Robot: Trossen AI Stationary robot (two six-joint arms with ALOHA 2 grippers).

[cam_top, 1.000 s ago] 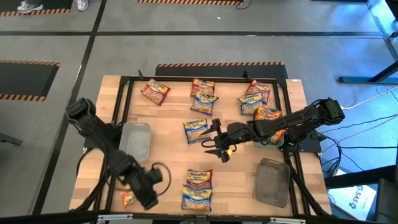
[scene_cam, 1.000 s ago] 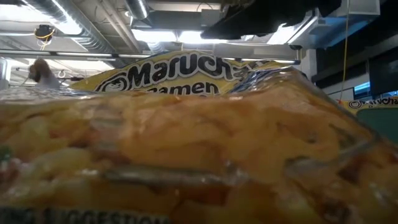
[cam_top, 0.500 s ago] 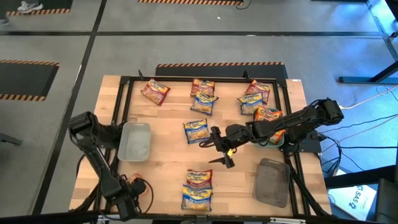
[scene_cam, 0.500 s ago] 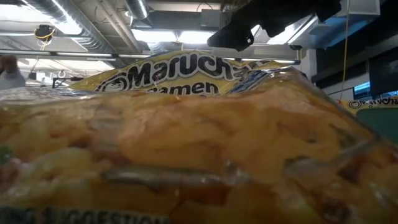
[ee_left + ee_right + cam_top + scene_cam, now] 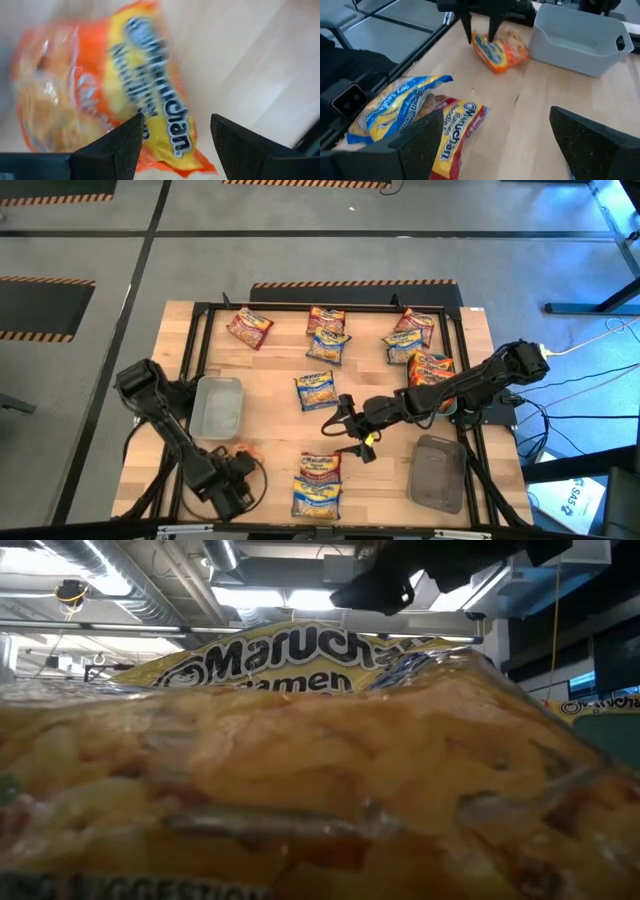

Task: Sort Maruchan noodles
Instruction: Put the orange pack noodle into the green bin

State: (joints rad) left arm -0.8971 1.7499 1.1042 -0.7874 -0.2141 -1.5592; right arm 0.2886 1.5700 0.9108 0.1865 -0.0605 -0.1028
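Ramen packets lie scattered on the wooden table. An orange-red packet (image 5: 243,450) (image 5: 110,85) (image 5: 502,47) lies flat by the near end of the clear tray (image 5: 218,408). My left gripper (image 5: 238,468) (image 5: 177,145) (image 5: 480,31) stands open over that packet's near end, pointing down. My right gripper (image 5: 350,435) (image 5: 505,150) hovers wide open above bare wood at mid-table, holding nothing. Below and ahead of it a blue-and-yellow packet (image 5: 319,468) (image 5: 452,130) overlaps a maroon-and-yellow one (image 5: 314,500) (image 5: 395,102). Another packet (image 5: 300,790) fills the low view. My left gripper has its open fingers (image 5: 467,27) on either side of the orange-red packet's end (image 5: 170,145), coming from above. I cannot tell whether they touch it. The packet lies flat on the table.
More packets lie at mid-table (image 5: 317,388) and along the far edge (image 5: 250,327) (image 5: 326,332) (image 5: 408,335). Orange packets sit in the teal tray (image 5: 447,408) under my right arm. A grey tray (image 5: 438,472) stands at the near right.
The orange-red packet has moved from the near left corner toward the far edge and right, and now lies beside the clear tray's near end. My left gripper swung to the near left corner and came back with it. My right gripper has drifted toward the near edge, still open.
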